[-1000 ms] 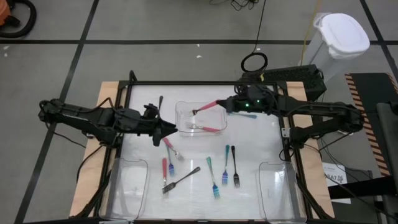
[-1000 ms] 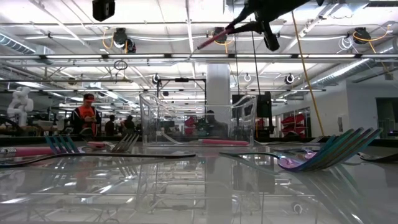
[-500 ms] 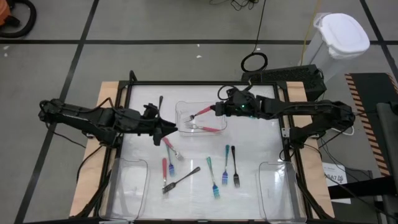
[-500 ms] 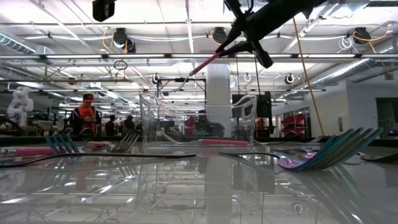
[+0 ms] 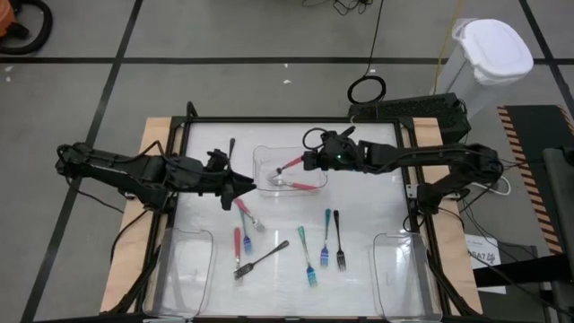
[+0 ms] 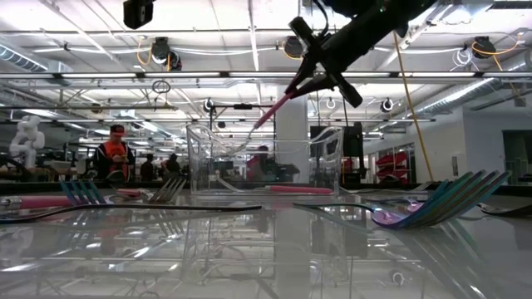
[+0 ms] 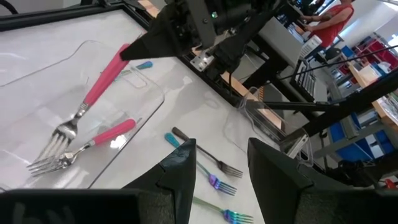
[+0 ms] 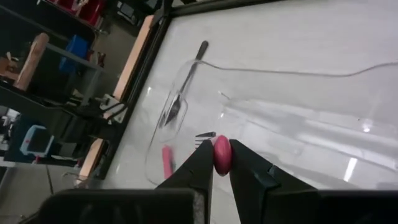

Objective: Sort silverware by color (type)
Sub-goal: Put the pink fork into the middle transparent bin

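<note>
My right gripper [image 5: 311, 161] is shut on a pink-handled fork [image 5: 291, 166] over the clear tray [image 5: 260, 154] at the table's middle. The fork slants down [image 6: 270, 108], its tines below the tray's rim [image 6: 199, 126]. A second pink-handled fork [image 5: 303, 185] lies flat on the tray's floor. My left gripper [image 7: 221, 168] hovers open, with nothing between its fingers, just left of the tray [image 5: 242, 187]. More silverware lies flat on the table nearer the front: pink-handled [image 5: 244, 213], teal [image 5: 306, 247], blue [image 5: 326, 238] and dark metal forks [image 5: 262, 258]. My right gripper pinches the free end of the fork's pink handle [image 8: 221, 154] between its two fingers. The fingers come slanting down from the table's right, in line with the fork. The fork sticks out ahead of them, tilted tines-down [image 7: 59, 134], clear of the tray's floor.
Two clear trays with nothing in them stand at the front left [image 5: 188, 269] and front right [image 5: 399, 269]. A dark utensil [image 5: 231, 148] lies left of the middle tray. A white bin [image 5: 489, 54] stands off the table's far right. People show in the room behind [image 6: 116, 154].
My right gripper has come down and toward the table's left, tipping further downward, still shut on the pink fork. The fork's tines have sunk from above the tray to below its rim.
</note>
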Robot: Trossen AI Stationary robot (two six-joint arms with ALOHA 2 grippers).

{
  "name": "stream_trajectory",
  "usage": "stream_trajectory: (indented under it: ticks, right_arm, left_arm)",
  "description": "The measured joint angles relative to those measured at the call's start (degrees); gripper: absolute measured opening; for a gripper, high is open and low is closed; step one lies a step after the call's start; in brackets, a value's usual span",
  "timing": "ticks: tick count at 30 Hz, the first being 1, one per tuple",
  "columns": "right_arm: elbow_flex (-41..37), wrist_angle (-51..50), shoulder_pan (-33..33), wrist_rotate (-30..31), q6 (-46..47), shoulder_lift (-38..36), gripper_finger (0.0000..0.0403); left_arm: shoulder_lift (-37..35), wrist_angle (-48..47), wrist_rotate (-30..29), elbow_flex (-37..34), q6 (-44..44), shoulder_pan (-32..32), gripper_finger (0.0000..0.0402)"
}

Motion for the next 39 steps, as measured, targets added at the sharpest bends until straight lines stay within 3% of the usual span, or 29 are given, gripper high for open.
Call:
stream_trajectory:
  ticks: [30, 39]
  right_arm:
    - [-0.02, -4.56, 1.22, 0.89, 1.79, 2.8, 0.0038]
    - [-0.02, -7.23, 1.22, 0.95, 3.12, 2.8, 0.0111]
  left_arm:
    - [0.01, -2.72, 0.17, 0.0, 1.44, 0.0, 0.0143]
    - [0.03, -3.22, 0.19, 0.0, 1.44, 0.0, 0.0143]
